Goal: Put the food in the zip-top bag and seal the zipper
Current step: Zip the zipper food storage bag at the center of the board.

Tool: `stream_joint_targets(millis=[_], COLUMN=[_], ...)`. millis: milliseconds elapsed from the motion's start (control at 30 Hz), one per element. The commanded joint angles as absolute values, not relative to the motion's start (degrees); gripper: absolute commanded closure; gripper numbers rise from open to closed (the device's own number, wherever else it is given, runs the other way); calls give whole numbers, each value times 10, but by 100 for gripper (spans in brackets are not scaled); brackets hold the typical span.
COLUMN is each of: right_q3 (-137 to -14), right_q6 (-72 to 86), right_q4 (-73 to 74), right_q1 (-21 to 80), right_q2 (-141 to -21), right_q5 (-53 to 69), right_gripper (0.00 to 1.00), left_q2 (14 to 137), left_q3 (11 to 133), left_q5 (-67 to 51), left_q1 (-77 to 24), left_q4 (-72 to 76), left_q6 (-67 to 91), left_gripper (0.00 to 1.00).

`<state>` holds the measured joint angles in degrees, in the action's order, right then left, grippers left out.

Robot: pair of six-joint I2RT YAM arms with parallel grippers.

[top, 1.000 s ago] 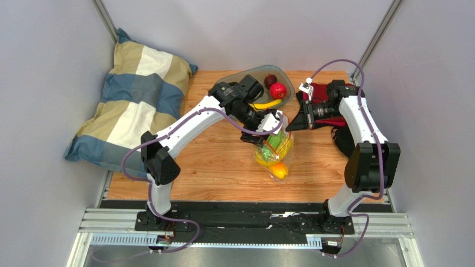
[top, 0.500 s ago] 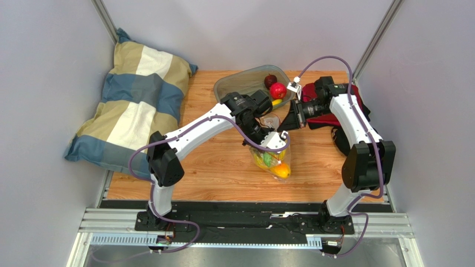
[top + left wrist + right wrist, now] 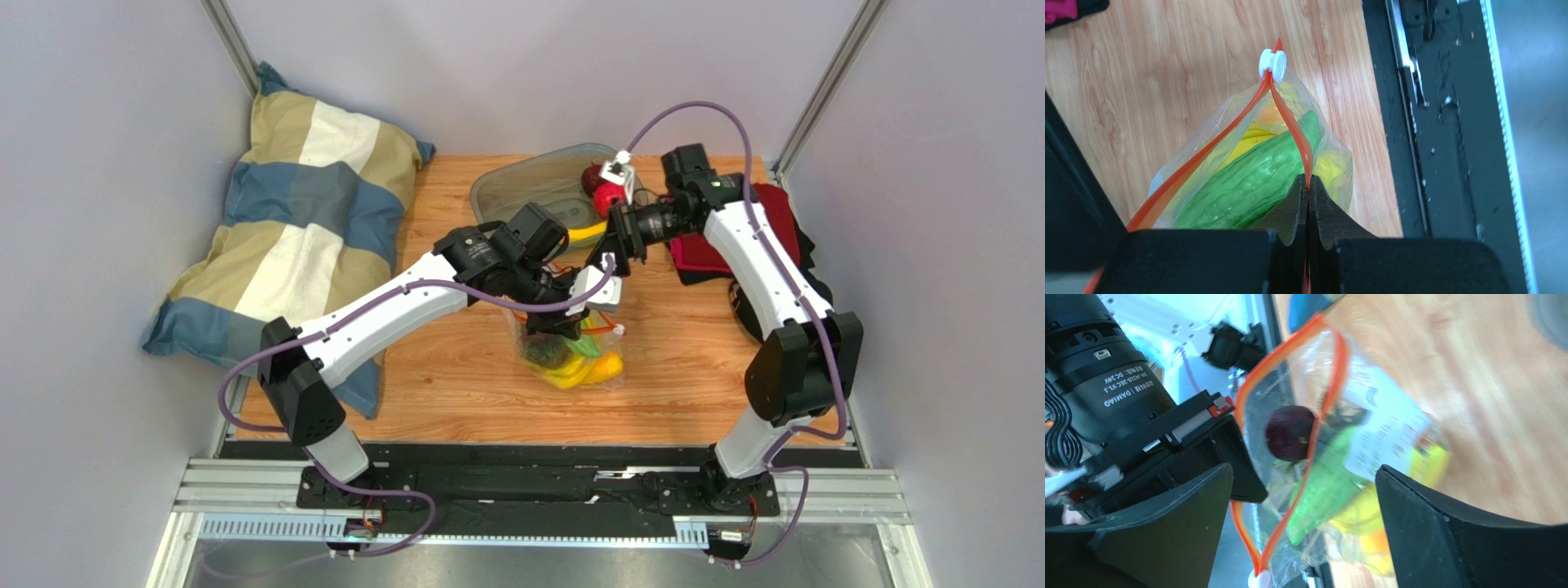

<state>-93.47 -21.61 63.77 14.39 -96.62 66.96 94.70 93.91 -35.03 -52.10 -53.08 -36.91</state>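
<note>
The zip-top bag (image 3: 572, 361) hangs over the wooden table, its mouth standing open. My left gripper (image 3: 1308, 184) is shut on one side of the orange-red zipper (image 3: 1289, 122), a little way from the white slider (image 3: 1273, 63). Inside the bag lies food: a green cucumber (image 3: 1250, 180), yellow pieces (image 3: 1361, 514) and a dark purple round fruit (image 3: 1290, 433) just inside the mouth. My right gripper (image 3: 1304, 470) is open right above the bag's mouth, nothing between its fingers. In the top view it (image 3: 605, 263) sits beside the left gripper (image 3: 555, 321).
The grey-green tray (image 3: 515, 186) at the back holds a red fruit (image 3: 601, 184) and a banana (image 3: 584, 229). A striped pillow (image 3: 294, 233) fills the left side. A red cloth (image 3: 734, 243) and a dark object (image 3: 748, 306) lie at the right edge.
My left gripper has shut on the bag's zipper edge. My right gripper moved left over the bag and opened; a dark fruit now sits inside.
</note>
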Motion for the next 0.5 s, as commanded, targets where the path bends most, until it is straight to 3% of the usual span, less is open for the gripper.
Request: stream_joint_targets(millis=[0,133,267,467], right_q3=[-924,-840,-713,-540], right_q6=[-231,-362,-459,-378], right_q4=[621,651,644,448], right_q1=[61,-33,-42,-23], right_q2=[-900,-808,-681,-568], right_q5=[664,675,668,676], right_gripper=[8,9,11,15], left_q2=[936,925,912,911], left_q3=[929,920,904,896], left_q5=[-363,-375,-392,-395], left_q1=[-520,-512,-503,-499], left_q4=[-418,-378,-341,-335], left_q6=[-215,-186,-175,-168], left_gripper=[100,100,100,100])
